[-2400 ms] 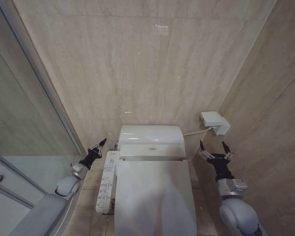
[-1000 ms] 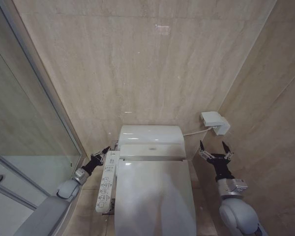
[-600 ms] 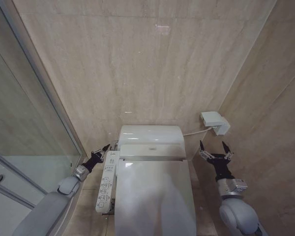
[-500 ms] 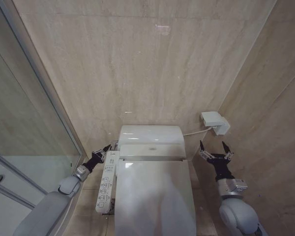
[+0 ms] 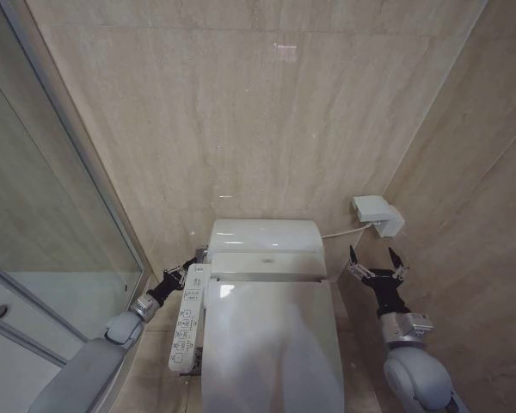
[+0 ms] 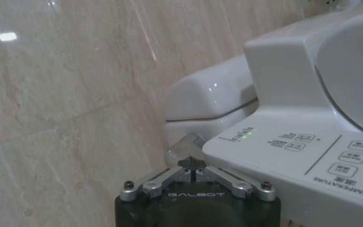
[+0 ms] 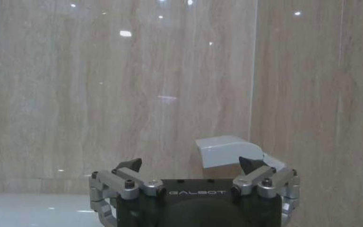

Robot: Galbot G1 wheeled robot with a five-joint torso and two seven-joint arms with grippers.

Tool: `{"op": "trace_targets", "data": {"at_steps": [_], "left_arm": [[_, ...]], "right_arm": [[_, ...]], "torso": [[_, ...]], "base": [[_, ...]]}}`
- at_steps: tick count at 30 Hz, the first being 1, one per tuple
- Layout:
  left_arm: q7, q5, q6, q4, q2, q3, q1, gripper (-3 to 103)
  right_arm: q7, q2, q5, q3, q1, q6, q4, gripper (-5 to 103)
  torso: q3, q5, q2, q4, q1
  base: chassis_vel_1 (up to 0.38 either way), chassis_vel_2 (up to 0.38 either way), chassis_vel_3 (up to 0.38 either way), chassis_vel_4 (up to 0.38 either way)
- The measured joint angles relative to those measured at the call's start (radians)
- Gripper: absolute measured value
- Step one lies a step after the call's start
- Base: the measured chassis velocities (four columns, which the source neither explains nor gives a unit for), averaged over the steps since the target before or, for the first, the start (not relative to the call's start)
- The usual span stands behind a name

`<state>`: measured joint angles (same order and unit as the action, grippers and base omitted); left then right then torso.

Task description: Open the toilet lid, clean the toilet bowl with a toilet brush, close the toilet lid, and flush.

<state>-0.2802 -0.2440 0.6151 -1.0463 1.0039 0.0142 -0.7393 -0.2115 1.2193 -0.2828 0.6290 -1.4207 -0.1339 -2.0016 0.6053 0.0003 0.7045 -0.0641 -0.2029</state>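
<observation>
1. The left gripper (image 5: 184, 268) has moved in since earlier, from out by the glass partition (image 5: 43, 224) to the top end of the control panel (image 5: 187, 317); its fingers are pinched together at a small metal part.
2. The right gripper (image 5: 374, 259) is unchanged, fingers spread wide, below the wall box (image 5: 377, 213).
3. The toilet lid (image 5: 271, 344) lies closed; narrow gaps on both sides.
</observation>
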Motion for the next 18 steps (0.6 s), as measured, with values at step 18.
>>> {"op": "trace_targets", "data": {"at_steps": [18], "left_arm": [[-0.008,-0.004,0.009,0.077,0.024,-0.033,0.076,0]], "right_arm": [[0.0,0.0,0.0,0.0,0.0,0.0,0.0,100]], "torso": [[0.0,-0.0002,0.0,0.0003,0.0]], "base": [[0.0,0.0,0.0,0.0]]}}
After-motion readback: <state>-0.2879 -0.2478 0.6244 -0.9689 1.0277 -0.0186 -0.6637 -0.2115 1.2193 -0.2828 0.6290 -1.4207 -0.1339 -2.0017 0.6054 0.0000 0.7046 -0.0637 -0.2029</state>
